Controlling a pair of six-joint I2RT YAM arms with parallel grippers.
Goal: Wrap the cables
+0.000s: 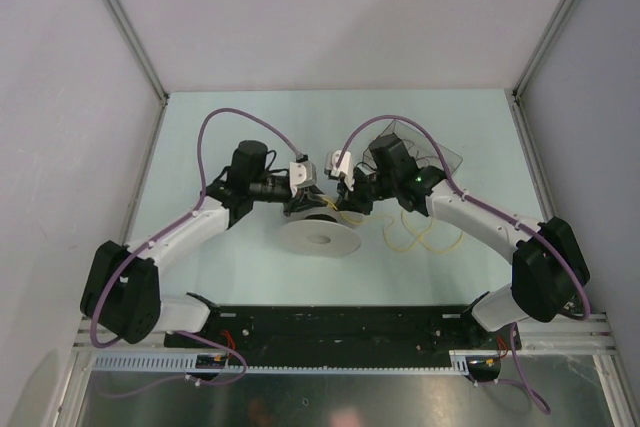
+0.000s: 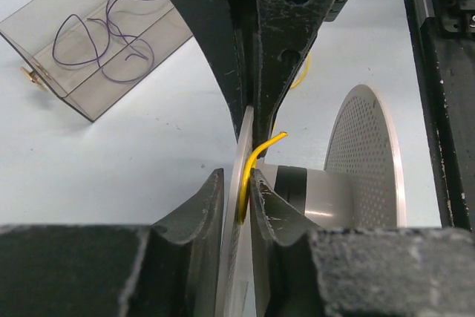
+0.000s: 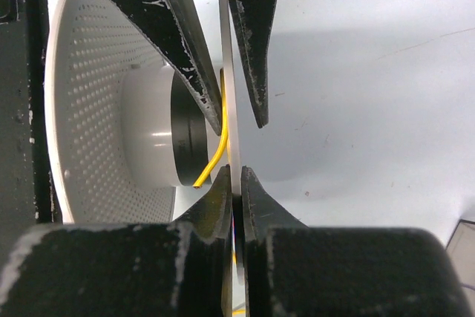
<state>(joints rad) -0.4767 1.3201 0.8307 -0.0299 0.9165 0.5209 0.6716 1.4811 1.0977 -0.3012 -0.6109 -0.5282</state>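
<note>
A white spool (image 1: 320, 239) lies on the table between my two grippers. Its perforated far flange (image 2: 371, 154) and grey hub with a black band (image 3: 159, 135) show in the wrist views. My left gripper (image 2: 236, 176) is shut on the thin near flange, with the yellow cable (image 2: 260, 152) pinched against it. My right gripper (image 3: 234, 170) is shut on the same flange from the opposite side. The cable's free end (image 3: 211, 161) sticks out beside the hub. The rest of the cable lies in loose loops (image 1: 425, 237) on the table right of the spool.
A clear plastic box (image 2: 96, 42) with thin purple wire loops inside lies tilted on the table; it shows behind the right arm in the top view (image 1: 440, 159). Grey walls close in the table at left, right and back.
</note>
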